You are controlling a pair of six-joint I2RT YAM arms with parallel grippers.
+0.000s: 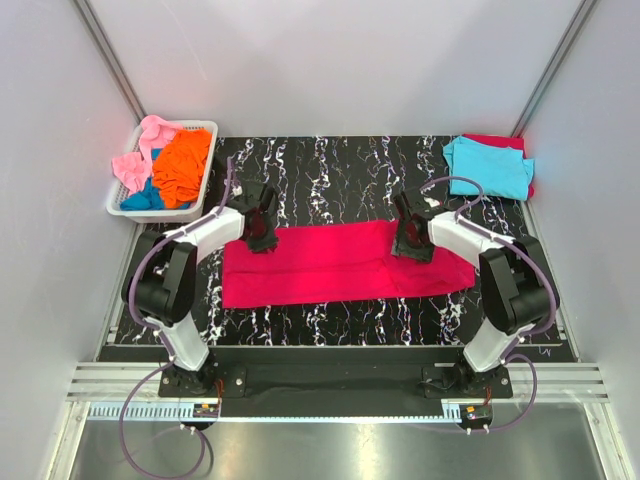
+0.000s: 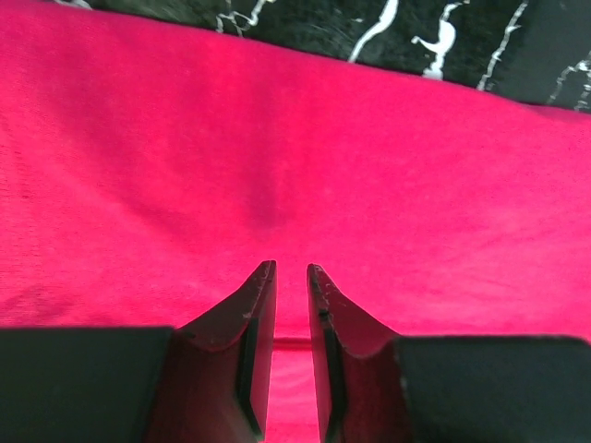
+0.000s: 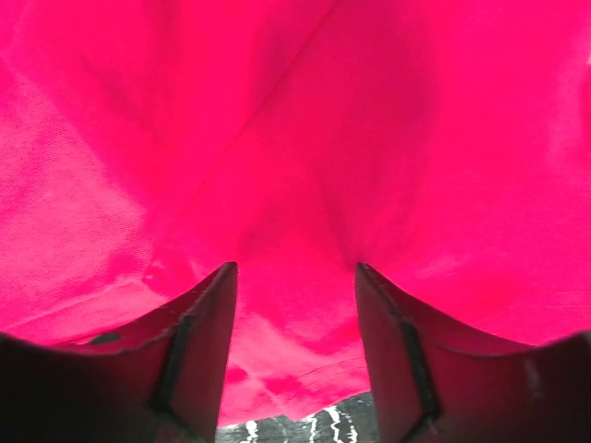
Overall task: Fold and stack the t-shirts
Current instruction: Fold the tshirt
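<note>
The large crimson-red t-shirt (image 1: 340, 265) lies as a long folded strip across the middle of the black marbled table (image 1: 330, 160). My left gripper (image 1: 262, 238) sits at the strip's far left edge. In the left wrist view its fingers (image 2: 292, 269) stand only a narrow gap apart, with red cloth (image 2: 277, 138) and a hem line between them. My right gripper (image 1: 410, 245) is over the strip's far right part. In the right wrist view its jaws (image 3: 295, 268) are wide apart above the red cloth (image 3: 277, 138) and hold nothing.
A white slotted basket (image 1: 118, 208) at the back left holds an orange shirt (image 1: 183, 165), a pink one (image 1: 140, 150) and a blue one (image 1: 145, 195). At the back right a folded cyan shirt (image 1: 488, 165) lies on a red one (image 1: 497, 141).
</note>
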